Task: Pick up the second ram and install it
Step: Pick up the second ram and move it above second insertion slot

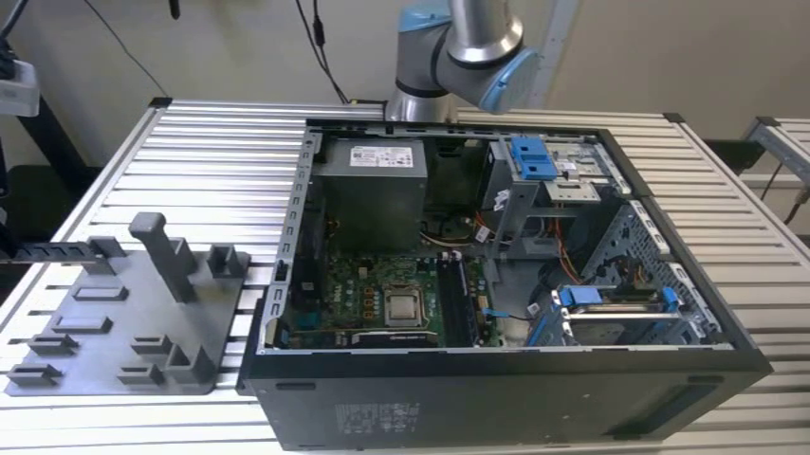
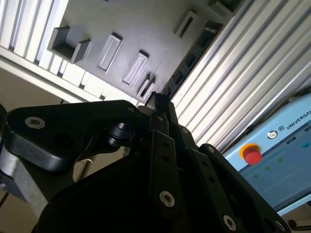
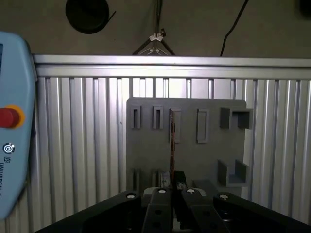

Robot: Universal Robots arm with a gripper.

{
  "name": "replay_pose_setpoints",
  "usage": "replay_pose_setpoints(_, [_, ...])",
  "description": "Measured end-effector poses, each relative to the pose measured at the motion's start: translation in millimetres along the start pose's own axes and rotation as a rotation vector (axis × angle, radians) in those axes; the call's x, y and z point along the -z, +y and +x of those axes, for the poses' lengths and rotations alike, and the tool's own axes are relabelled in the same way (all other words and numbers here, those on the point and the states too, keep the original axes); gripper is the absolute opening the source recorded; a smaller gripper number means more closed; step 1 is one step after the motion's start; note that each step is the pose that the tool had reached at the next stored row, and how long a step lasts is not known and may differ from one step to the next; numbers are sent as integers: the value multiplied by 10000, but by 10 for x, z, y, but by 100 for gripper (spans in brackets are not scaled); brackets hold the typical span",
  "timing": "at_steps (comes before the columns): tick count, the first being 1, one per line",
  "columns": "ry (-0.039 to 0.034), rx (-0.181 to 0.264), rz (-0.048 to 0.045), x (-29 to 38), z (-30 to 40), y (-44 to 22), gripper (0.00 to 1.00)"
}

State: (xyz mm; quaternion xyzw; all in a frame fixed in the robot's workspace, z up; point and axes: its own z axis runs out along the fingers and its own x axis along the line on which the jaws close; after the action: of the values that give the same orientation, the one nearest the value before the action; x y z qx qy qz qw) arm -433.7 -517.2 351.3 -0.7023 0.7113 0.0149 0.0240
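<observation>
In both wrist views my gripper (image 3: 174, 188) (image 2: 158, 99) is shut on the second ram (image 3: 171, 141). In the first wrist view the ram shows edge-on as a thin dark stick with a small pale label beside the fingers. In the second wrist view the ram (image 2: 190, 56) shows its flat dark side with a row of chips. It sticks straight out from the fingertips and hangs above the grey holder tray (image 3: 146, 145) (image 2: 97, 19). In the exterior view the open computer case (image 1: 506, 284) lies on the table with its motherboard (image 1: 379, 303) exposed.
The holder tray (image 1: 114, 332) with upright posts sits at the exterior view's left of the case. A dark notched strip (image 1: 51, 251) shows at that view's left edge; I cannot tell what it is. A blue pendant with a red button (image 3: 9, 116) (image 2: 252, 155) stands beside the ribbed table (image 3: 73, 145).
</observation>
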Motion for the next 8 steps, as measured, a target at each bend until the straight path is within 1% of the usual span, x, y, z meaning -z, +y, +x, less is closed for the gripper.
replay_pose_setpoints(8, [-2, 1, 29, 7, 0, 21, 14])
